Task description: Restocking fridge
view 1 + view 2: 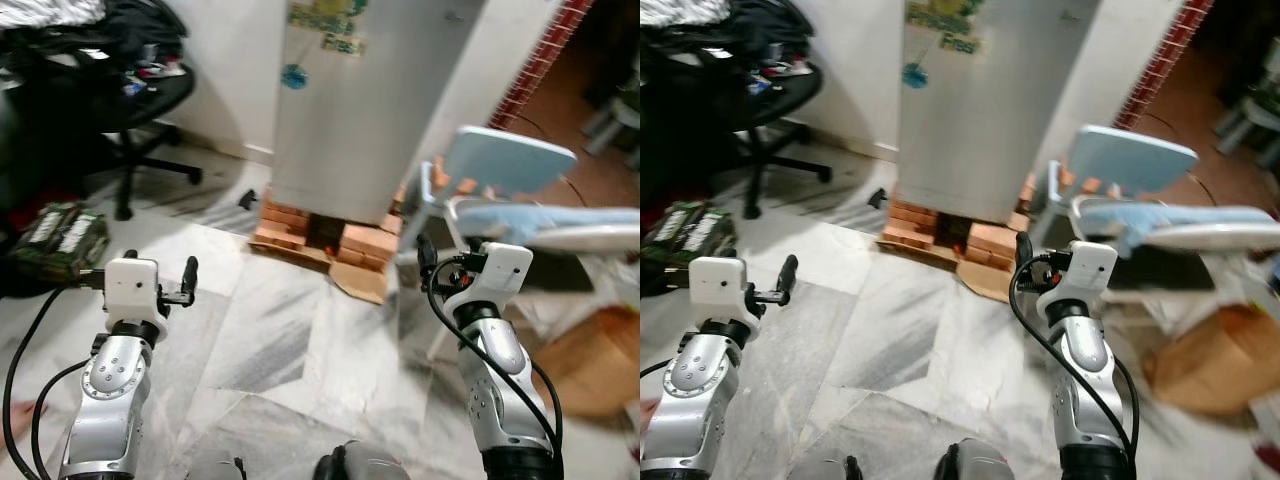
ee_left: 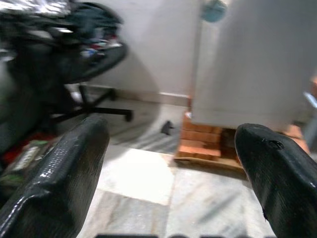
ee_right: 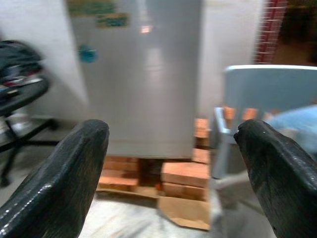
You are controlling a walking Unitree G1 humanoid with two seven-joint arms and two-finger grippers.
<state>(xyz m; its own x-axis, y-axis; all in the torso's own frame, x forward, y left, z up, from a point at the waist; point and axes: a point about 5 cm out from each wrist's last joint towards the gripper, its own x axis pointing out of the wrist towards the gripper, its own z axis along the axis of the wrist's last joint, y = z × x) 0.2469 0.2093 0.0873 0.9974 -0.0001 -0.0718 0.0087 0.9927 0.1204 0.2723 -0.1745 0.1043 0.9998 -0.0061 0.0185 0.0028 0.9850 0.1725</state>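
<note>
Grey fridge (image 1: 365,100) straight ahead, door shut, raised on stacked bricks (image 1: 300,228) with cardboard (image 1: 362,281) poking out from under them onto the marble floor (image 1: 290,340). Stickers (image 1: 330,25) near the door's top, a round blue one (image 1: 294,76) lower on its left side. White wall (image 1: 225,60) to the left of the fridge, red brick edging (image 1: 535,60) to the right.

Left gripper (image 1: 188,281) raised in front of the body at the left, jaws released and spread wide, nothing between them; in the left wrist view, fingers (image 2: 64,173) frame the fridge base and bricks. Right gripper (image 1: 425,258) raised at the right, jaws likewise released and empty; in the right wrist view, fingers (image 3: 64,183) frame the fridge door and the bricks beneath. Both grippers well short of the fridge, touching nothing.

Light blue chair (image 1: 510,175) just right of the fridge, something pale blue lying on a white-framed seat in front of it. Brown paper bag on the floor at far right. Black office chair (image 1: 130,110) at far left, piled with dark clothes. Green pack (image 1: 60,238) on the floor beside it.
</note>
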